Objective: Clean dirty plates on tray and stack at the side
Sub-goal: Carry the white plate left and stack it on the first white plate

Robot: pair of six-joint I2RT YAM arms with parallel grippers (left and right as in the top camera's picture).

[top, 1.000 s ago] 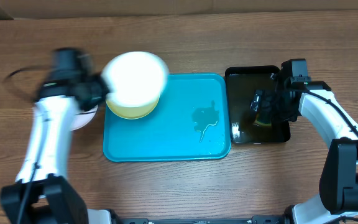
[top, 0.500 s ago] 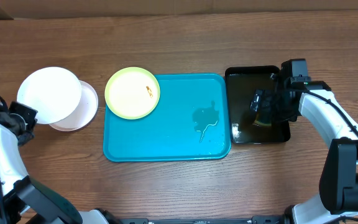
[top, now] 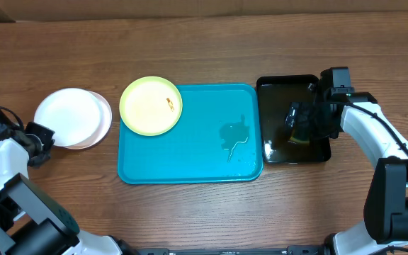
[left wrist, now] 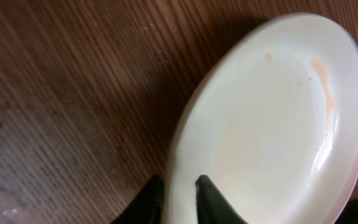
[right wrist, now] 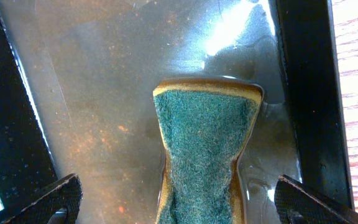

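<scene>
I note left jaws opening to release the rim of the stacked white plate (left wrist: 272,124) left of the tray (top: 190,161), right jaws spread around the sponge (right wrist: 204,149); I judge it light, rigid, slick, best rim-held

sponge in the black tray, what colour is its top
Rectangular sponge: dark green scouring top, yellowish edge; clearest in the right wrist view.

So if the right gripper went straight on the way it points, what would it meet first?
Probably the sponge, lying in the black tray between its open fingers; how near it already is I cannot tell.
</scene>
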